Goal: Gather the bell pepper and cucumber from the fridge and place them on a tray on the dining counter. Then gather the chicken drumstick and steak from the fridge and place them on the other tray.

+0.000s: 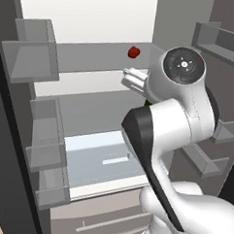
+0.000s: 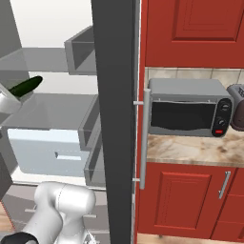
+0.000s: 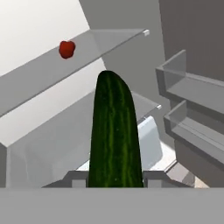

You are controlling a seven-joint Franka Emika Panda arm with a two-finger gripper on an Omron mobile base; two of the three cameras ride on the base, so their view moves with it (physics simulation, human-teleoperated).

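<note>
White fridge (image 1: 90, 10) walls and clear glass shelves are framing the work, with red cabinets and a microwave (image 2: 188, 113) standing off to the right. Nearest, the gripper (image 3: 114, 177) is clamping its fingers on the cucumber (image 3: 114, 135), which is sticking out ahead of the hand between the shelves. Farther in, the bell pepper (image 1: 134, 52) is sitting on the upper shelf toward the back. By my reading, the first gathering step is underway. Next, the arm needs backing out between the door bins without clipping them, then carrying the cucumber toward the dining counter tray.
</note>
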